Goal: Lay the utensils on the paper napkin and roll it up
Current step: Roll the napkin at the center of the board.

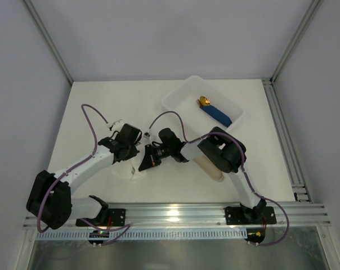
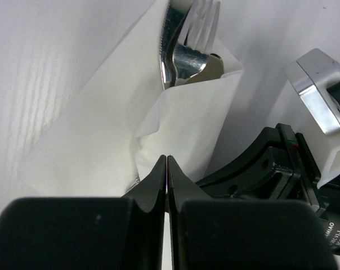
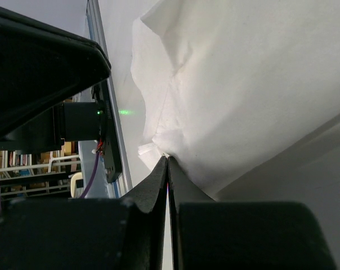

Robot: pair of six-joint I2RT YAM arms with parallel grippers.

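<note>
White counter inside pale grey walls fills the overhead view, and the napkin lies near the front edge, mostly hidden where the left arm and right arm meet over it. Well apart from the napkin, toward the far right, sits a white tray with a blue-handled piece inside; a beige sleeve lies to the napkin's right, under the right arm. From the left wrist, the utensils are tucked into the napkin, fork tines and knife blade poking out of its far end, with one flap folded across them. The left gripper is fully closed, its tips at the napkin's near fold; whether any paper is caught between them cannot be told. From the right wrist, the right gripper is also closed, and a crumpled corner of the napkin sits right at its tips, so it appears to be pinching that corner. Rolling looks partly done: one flap is over, the rest of the sheet is loose. To do it well, I would keep the pinched corner taut and low, and draw it across the bundle rather than upward. The other gripper should press the wrapped part down so the utensils do not slide out the open end. Thin paper tears easily, so pull gently.
</note>
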